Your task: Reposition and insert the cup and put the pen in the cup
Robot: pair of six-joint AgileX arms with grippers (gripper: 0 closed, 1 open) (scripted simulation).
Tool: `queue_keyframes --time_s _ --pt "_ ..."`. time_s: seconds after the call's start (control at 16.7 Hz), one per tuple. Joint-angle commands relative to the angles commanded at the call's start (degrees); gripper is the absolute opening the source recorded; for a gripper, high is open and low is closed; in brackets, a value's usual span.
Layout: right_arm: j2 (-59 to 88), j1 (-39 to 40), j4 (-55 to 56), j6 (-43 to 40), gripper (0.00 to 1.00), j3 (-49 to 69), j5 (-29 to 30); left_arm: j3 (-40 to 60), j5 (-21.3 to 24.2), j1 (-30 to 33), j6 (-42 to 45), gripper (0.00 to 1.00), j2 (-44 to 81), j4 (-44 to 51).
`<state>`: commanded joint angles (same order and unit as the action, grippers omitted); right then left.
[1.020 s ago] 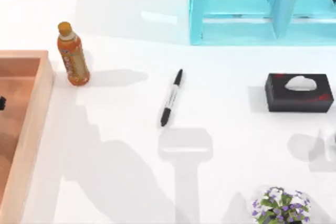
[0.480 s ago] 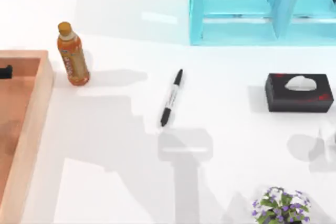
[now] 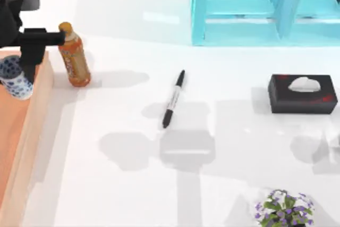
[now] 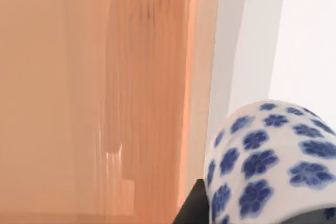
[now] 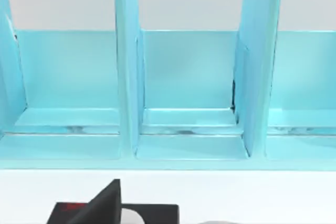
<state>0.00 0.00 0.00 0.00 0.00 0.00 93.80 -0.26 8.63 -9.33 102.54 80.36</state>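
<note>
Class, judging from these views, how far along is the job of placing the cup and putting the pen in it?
Done: the left gripper has the cup in its grasp, raised over the wooden tray at the table's left edge. In hand: carrying the cup; it is not yet set down on the table. Left: placing the cup, then picking up the pen, which lies untouched mid-table, and dropping it in.

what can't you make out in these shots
- Cup, top view: upper part hidden behind the left gripper; left wrist view: cut by the frame edge.
- Pen: barrel print too small to read.
- Tissue box, right wrist view: cut by the frame edge.
- Plant, top view: cut by the frame edge.
</note>
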Motion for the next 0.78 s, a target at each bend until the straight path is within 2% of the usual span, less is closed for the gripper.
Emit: queue_keyframes --time_s 0.18,0.42,0.6,0.78 --pt "0.0 0.0 0.0 0.0 1.00 0.0 0.0 2.7 0.2 4.4 -2.8 0.00 -0.8 4.5" --pt "0.0 0.0 0.0 0.0 1.00 0.0 0.0 3.0 0.2 5.0 -3.1 0.00 -0.9 5.1" --pt "0.0 0.0 0.0 0.0 1.00 0.0 0.0 2.4 0.2 5.4 -3.8 0.00 0.1 4.0" --pt "0.0 0.0 0.0 0.0 1.00 0.0 0.0 0.6 0.2 9.1 -7.1 0.00 3.8 -1.8"
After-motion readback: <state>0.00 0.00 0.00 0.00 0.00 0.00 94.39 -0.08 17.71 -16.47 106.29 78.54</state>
